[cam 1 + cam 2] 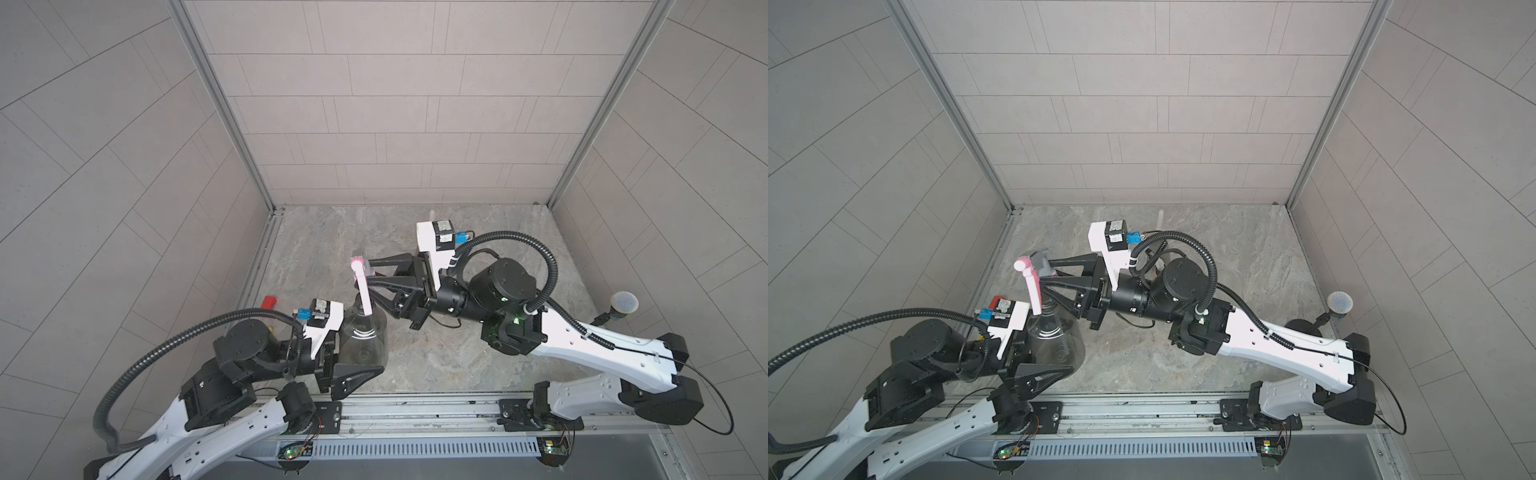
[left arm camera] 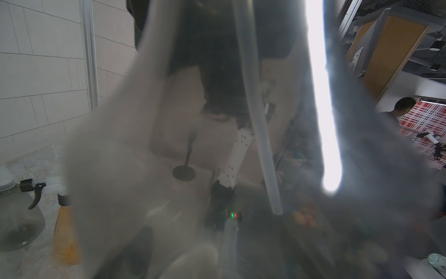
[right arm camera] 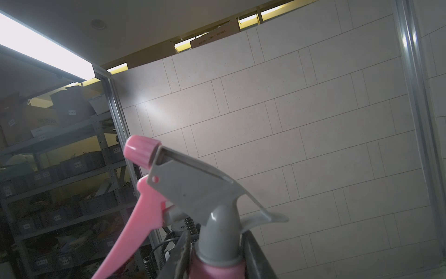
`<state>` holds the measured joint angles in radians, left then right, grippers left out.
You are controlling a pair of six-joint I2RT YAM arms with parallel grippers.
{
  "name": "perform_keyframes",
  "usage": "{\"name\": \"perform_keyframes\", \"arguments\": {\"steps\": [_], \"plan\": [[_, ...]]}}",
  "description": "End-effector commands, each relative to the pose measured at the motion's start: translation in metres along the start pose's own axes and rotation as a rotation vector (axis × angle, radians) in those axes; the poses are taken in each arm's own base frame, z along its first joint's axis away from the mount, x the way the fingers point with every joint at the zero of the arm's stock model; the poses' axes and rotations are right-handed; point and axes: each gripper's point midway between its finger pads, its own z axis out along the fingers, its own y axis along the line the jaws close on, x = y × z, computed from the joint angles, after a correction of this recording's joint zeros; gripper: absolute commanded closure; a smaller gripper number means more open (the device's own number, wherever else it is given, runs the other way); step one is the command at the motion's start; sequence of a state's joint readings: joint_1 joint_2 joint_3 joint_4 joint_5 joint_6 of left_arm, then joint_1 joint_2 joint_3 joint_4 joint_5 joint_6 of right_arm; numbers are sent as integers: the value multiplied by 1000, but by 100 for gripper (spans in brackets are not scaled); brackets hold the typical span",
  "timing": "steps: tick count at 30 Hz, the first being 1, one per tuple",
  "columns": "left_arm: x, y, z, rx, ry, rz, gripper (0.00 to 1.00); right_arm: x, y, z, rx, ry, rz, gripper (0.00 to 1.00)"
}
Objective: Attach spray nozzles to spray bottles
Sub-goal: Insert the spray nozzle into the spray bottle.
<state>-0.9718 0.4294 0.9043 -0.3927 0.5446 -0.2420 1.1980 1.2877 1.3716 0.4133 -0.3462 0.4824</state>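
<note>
While the left gripper [image 1: 360, 353] clamps the smoky grey bottle [image 1: 368, 332] near the surface's front-left corner, the right gripper [image 1: 370, 272] pinches the pink-and-grey nozzle [image 1: 364, 291] by its collar just over the neck. The dip tube [image 2: 258, 120] looks to be inside already, so hold the bottle steady, seat the collar square, then twist.

Top views overhead, looking down, sharing whole table [image 1: 457, 357]; wrist views close-up on bottle [image 2: 120, 157], nozzle [image 3: 193, 188]
</note>
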Motion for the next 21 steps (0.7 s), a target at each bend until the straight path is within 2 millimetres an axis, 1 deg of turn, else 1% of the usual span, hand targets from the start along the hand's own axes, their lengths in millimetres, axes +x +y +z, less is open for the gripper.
{"name": "perform_keyframes", "arguments": {"steps": [1,5,8,13,19,21], "plan": [[-18,-5,-7,-6,-40,60,100,-8,7,-14,10,19,-38,66],[-17,-3,-8,-20,-39,70,100,-3,8,-23,21,36,-46,62],[-14,-2,-6,-21,-30,78,100,5,10,-24,28,80,-58,58],[-11,-3,-6,-12,-23,100,100,18,19,-27,46,176,-116,54],[-2,0,-2,-13,13,105,100,18,16,-37,111,283,-167,43],[0,2,-2,-22,20,112,100,20,17,-40,122,321,-184,38]]}}
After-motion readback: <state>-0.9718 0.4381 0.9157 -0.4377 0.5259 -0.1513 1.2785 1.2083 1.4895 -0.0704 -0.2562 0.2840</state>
